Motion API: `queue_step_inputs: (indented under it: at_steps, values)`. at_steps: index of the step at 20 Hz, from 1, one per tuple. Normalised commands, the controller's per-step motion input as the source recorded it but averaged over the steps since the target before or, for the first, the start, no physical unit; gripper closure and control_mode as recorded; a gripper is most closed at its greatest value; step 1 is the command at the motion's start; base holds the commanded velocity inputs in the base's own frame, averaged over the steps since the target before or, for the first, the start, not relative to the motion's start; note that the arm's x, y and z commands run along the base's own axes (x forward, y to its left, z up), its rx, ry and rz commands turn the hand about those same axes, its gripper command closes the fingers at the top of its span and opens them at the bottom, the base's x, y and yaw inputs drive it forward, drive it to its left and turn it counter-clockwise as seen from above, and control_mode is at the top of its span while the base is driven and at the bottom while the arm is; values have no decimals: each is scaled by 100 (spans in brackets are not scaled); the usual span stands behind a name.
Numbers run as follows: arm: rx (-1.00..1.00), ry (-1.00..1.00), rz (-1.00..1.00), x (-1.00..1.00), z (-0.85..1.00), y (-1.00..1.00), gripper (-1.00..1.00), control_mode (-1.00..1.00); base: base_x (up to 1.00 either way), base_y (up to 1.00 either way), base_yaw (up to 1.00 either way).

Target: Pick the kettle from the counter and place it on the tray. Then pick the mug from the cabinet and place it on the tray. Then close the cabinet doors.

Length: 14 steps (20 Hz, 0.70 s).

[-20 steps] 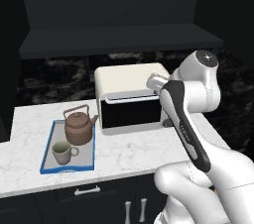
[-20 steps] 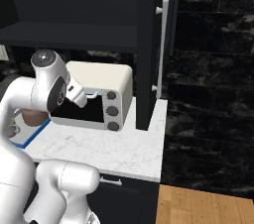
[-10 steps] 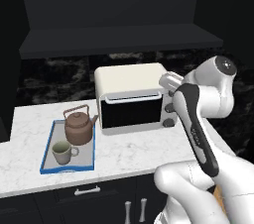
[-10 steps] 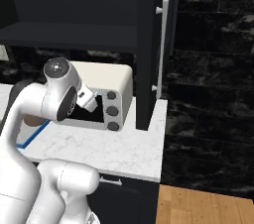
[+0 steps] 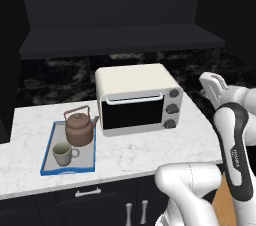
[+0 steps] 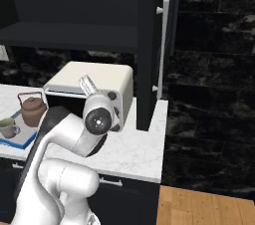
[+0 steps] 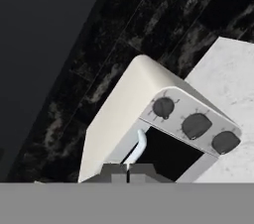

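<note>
The white marble-veined tabletop is carrying two things directly. A cream toaster oven with a dark glass door and three dark knobs is sitting near the back, right of centre. A blue-rimmed tray is lying just beside it to the left, near the front edge, apart from the oven. The tabletop is resting over dark drawers with silver handles.

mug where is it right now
The mug sits on the tray at the counter's left end, just in front of the kettle.
</note>
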Motion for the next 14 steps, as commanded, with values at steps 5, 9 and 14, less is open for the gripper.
queue_step_inputs:
  at_steps: [5,9,14]
  values:
    - [23,-28,-15,-1,-3,-37,100,-100,0,0,0]
    - [7,-5,-12,0,0,-69,100,-100,0,0,0]
    - [4,-9,-3,0,-6,-75,100,-100,0,0,0]
